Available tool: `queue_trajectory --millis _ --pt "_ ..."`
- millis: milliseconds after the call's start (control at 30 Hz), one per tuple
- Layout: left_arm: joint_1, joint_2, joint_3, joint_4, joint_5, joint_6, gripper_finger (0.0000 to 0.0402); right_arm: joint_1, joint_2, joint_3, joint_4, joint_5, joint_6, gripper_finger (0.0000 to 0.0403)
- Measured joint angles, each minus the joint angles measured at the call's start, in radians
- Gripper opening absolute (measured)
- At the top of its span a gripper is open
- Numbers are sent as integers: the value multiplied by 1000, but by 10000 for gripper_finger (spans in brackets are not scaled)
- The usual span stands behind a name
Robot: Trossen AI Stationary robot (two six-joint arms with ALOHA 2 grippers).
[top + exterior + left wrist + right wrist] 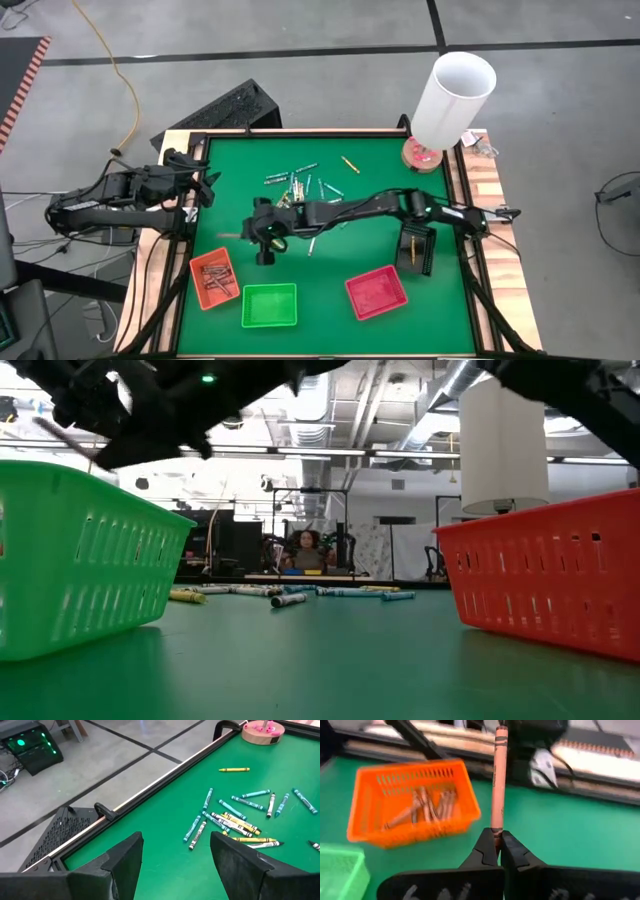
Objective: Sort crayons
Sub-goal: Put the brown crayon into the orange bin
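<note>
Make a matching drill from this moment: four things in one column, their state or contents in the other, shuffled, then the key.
1. orange tray
2. green tray
3. right gripper
4. left gripper

A. open, holding nothing
B. shut on a reddish-brown crayon
C. holds reddish-brown crayons
D. no crayons visible inside

Pairs: 1-C, 2-D, 3-B, 4-A
</note>
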Motion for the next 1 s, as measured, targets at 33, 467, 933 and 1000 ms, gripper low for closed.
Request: queue_trajectory --millis 33,467,933,1000 --pt "0 0 0 0 0 0 223 4 24 31 -11 -10 -4 0" --pt "0 0 0 2 1 -2 223 21 141 54 378 -285 -100 0" --pt "0 0 0 9 0 -18 223 41 255 53 579 -471 -56 0" --pt "0 0 0 8 0 -20 223 39 254 56 547 -464 -50 0"
